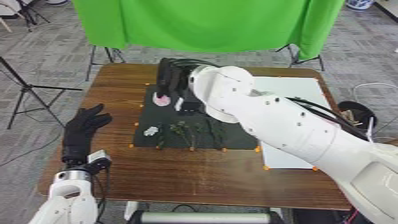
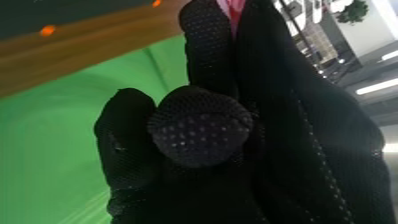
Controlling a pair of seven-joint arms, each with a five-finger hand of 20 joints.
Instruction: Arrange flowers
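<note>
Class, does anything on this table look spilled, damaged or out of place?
Nothing stands out: the green stems lie side by side on the dark mat, beside a white flower, with no visible spill.

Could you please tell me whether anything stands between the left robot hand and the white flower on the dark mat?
Nothing visible does: in the head view, between the left robot hand and the white flower lie flat tabletop and the edge of the dark mat.

A white bloom (image 1: pixel 151 131) and green stems (image 1: pixel 180 134) lie on the black mat (image 1: pixel 240 138) near a pink bloom (image 1: pixel 161 100).
</note>
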